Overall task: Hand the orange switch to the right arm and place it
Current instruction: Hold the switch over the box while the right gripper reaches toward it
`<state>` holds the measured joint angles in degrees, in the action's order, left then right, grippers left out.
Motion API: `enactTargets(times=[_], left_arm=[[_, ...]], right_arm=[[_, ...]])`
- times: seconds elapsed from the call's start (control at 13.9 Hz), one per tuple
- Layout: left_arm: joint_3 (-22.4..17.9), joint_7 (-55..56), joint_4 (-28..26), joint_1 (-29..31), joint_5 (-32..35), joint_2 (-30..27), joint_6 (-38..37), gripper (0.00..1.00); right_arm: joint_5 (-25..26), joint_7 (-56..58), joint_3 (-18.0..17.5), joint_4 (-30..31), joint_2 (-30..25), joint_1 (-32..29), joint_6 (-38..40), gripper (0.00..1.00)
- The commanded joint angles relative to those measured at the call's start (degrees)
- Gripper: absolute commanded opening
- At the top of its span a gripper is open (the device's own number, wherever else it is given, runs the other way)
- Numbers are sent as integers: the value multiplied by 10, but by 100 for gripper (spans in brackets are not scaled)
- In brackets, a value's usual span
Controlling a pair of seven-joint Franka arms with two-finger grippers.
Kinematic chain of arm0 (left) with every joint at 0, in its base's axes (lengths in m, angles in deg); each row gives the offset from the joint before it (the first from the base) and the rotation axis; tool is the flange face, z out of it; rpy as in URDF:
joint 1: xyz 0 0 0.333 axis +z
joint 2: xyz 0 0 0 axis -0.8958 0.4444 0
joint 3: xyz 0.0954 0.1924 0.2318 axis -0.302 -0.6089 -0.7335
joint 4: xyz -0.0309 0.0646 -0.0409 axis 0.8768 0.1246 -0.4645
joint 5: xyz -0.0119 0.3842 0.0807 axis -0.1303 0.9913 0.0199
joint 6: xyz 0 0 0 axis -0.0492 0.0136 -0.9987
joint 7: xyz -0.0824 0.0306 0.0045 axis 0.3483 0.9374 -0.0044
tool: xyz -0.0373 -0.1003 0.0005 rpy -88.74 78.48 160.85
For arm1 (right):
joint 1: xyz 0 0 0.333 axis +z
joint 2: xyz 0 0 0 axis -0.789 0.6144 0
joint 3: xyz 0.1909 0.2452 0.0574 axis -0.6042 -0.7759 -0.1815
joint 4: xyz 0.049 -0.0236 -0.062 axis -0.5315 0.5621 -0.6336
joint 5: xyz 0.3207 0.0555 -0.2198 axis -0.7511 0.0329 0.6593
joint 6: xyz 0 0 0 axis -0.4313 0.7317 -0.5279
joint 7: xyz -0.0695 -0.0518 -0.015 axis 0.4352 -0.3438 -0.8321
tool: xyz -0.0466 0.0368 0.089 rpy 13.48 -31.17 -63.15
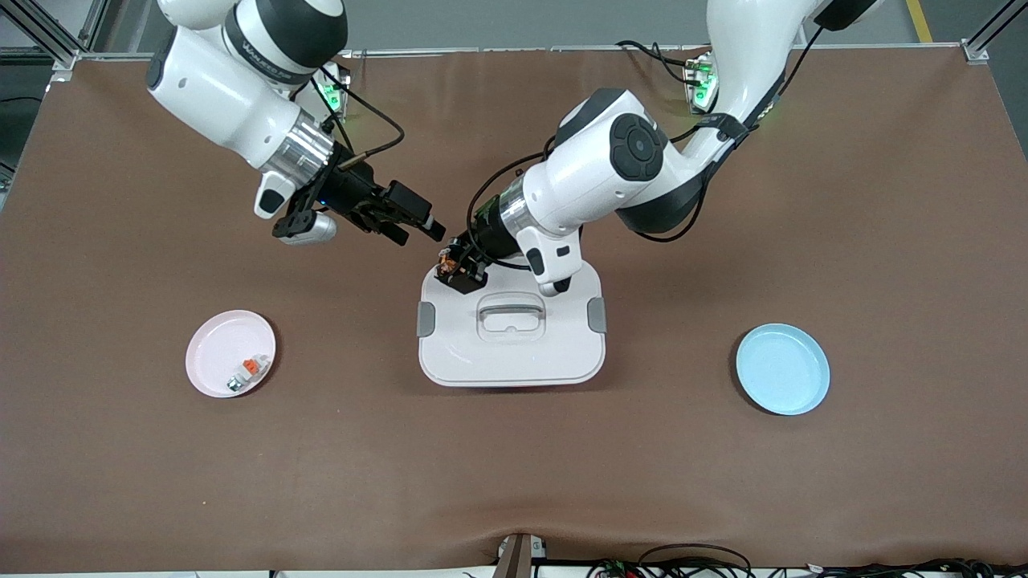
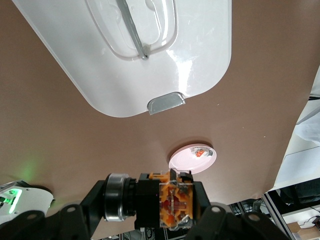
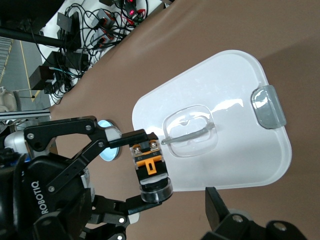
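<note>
The orange switch (image 1: 447, 262), a small black block with an orange end and a silver ring, hangs over the corner of the white lidded box (image 1: 514, 357) nearest the right arm's base. My left gripper (image 1: 458, 266) is shut on it. In the left wrist view the switch (image 2: 170, 200) sits crosswise between the two black fingers (image 2: 222, 220). My right gripper (image 1: 416, 233) hovers open just beside it, over the bare table. The right wrist view shows the switch (image 3: 150, 167) held by the left gripper, and one of my right fingers (image 3: 218, 205) stands apart from it.
A pink plate (image 1: 230, 353) toward the right arm's end holds a white-and-grey piece with an orange tab (image 1: 250, 369). A blue plate (image 1: 783, 368) lies toward the left arm's end. The box has a handle (image 1: 511, 313) and grey latches.
</note>
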<state>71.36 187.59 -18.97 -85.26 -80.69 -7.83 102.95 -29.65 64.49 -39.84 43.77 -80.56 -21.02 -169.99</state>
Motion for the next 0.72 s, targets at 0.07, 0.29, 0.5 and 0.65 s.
enactTargets(times=[0.07, 0.29, 0.5, 0.65], left_arm=[[-7, 3, 15, -7, -12, 5, -5, 0], [-7, 2, 15, -7, -12, 5, -4, 0], [-7, 2, 15, -7, -12, 4, -5, 0], [-7, 2, 15, -8, -12, 5, -5, 0]], right_arm=[[0, -6, 4, 15, 12, 26, -51, 100], [43, -7, 4, 15, 38, 31, -78, 100], [43, -7, 4, 15, 54, 41, -101, 100], [43, -7, 4, 13, 59, 43, -104, 100]])
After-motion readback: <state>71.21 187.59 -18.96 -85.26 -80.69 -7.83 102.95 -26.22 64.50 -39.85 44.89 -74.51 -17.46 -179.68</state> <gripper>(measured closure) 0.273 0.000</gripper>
